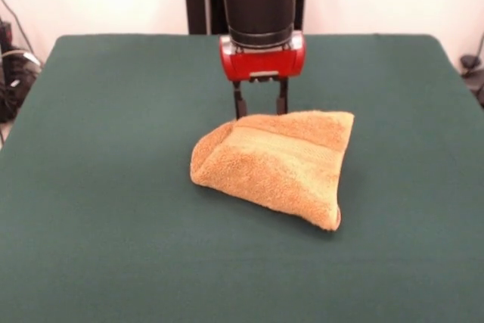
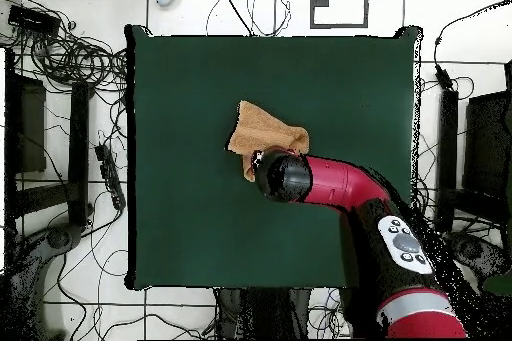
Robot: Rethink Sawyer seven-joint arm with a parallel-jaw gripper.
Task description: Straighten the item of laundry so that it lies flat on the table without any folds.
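The small orange-tan terry-cloth towel (image 1: 276, 164) lies near the middle of the large dark green cloth-topped table (image 1: 98, 209), and it is far from flat — it is doubled over on itself into a rough wedge, with 1 paler woven band running across the upper layer and a rolled fold along its left side in the front view. No white tag shows in either view.

The red and black arm's gripper (image 1: 260, 108) stands just behind the towel's far edge, its 2 dark fingers (image 1: 239, 102) pointing straight down and set apart, with a clear gap between them. They hold nothing; their tips reach down to about the level of the towel's back edge, but whether they touch the cloth cannot be told. From overhead the arm's wrist covers that same edge of the towel (image 2: 262, 129).

So the task looks barely begun — the fold is still in place, and the whole job of opening the upper layer and spreading it out is left.
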